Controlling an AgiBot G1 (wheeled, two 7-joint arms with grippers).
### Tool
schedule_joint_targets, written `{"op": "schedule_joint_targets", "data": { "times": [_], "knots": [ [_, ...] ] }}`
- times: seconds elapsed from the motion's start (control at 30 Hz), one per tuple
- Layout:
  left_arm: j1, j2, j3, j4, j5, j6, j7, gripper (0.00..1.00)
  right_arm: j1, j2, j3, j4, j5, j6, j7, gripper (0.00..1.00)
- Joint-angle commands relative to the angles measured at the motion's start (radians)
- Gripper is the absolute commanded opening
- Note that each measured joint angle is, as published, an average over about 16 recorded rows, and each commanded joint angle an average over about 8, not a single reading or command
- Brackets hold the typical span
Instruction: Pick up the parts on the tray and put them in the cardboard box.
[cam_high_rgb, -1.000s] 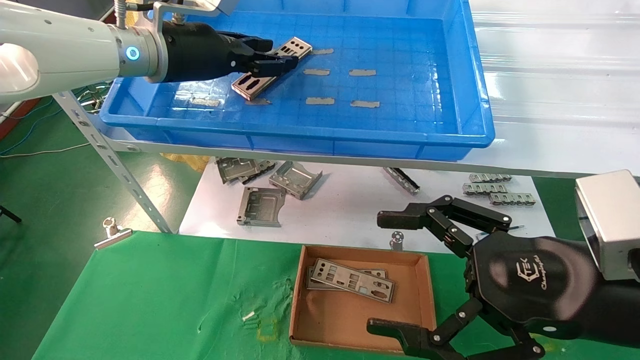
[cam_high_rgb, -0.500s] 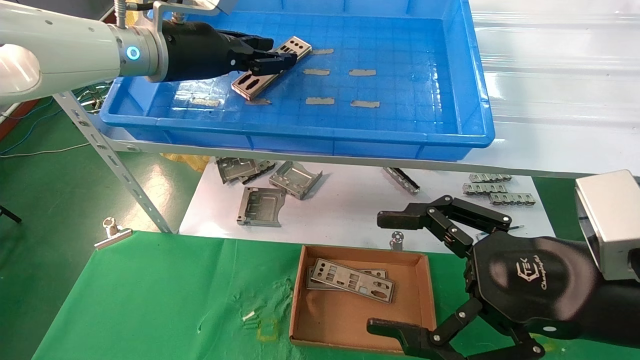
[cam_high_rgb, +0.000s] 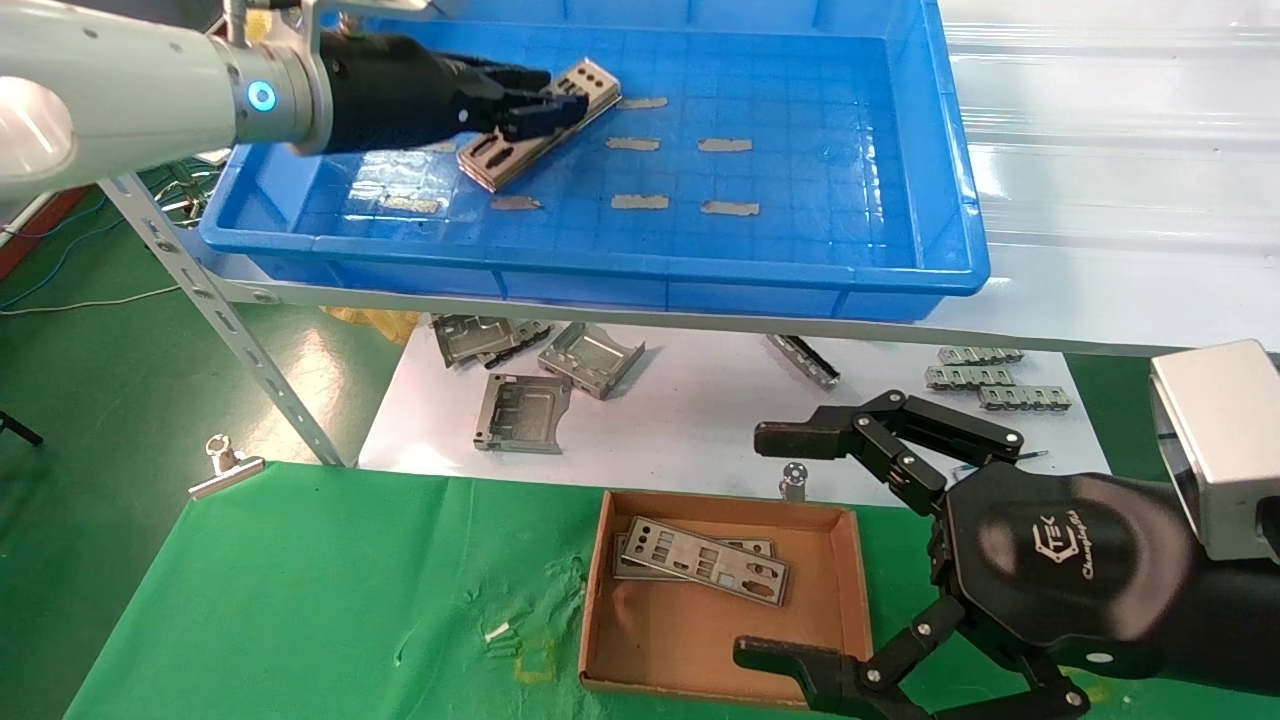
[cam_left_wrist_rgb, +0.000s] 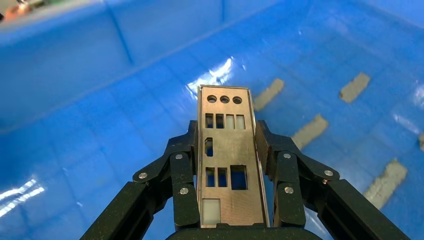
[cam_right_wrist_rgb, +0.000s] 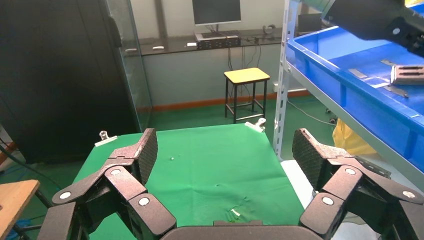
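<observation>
A: How far along is it?

B: Two thin silver-grey perforated metal plates (cam_high_rgb: 700, 560) already lie in the small brown cardboard box (cam_high_rgb: 850, 590). The left gripper (cam_high_rgb: 540, 108) is clamped on the last plate (cam_left_wrist_rgb: 227, 155), over the back-left corner of the big blue plastic tray (cam_high_rgb: 900, 290).

A: What's left?

B: I'd say carrying that one to the box. The right gripper (cam_high_rgb: 790, 550) hangs near the box, fingers spread apart.

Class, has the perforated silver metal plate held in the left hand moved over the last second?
Yes. The perforated silver metal plate, clamped in the left hand, has risen slightly, away from the grey tape strip below it.
</observation>
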Motion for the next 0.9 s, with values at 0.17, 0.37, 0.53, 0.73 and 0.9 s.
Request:
{"op": "schedule_joint_targets", "data": {
  "times": [0.17, 0.37, 0.53, 0.73, 0.9],
  "knots": [
    [-0.022, -0.004, -0.007, -0.001, -0.014, 0.004, 0.008, 0.0, 0.0, 0.0, 0.0, 0.0, 0.0, 0.0, 0.0, 1.0],
    [-0.039, -0.017, -0.017, -0.003, -0.032, 0.061, 0.026, 0.0, 0.0, 0.0, 0.0, 0.0, 0.0, 0.0, 0.0, 1.0],
    [-0.046, -0.046, -0.025, -0.015, -0.05, 0.2, 0.057, 0.0, 0.0, 0.0, 0.0, 0.0, 0.0, 0.0, 0.0, 1.0],
    [-0.041, -0.091, -0.032, -0.047, -0.073, 0.451, 0.124, 0.0, 0.0, 0.0, 0.0, 0.0, 0.0, 0.0, 0.0, 1.0],
    [-0.022, -0.11, -0.017, -0.087, -0.075, 0.63, 0.204, 0.0, 0.0, 0.0, 0.0, 0.0, 0.0, 0.0, 0.0, 1.0]
  ]
}}
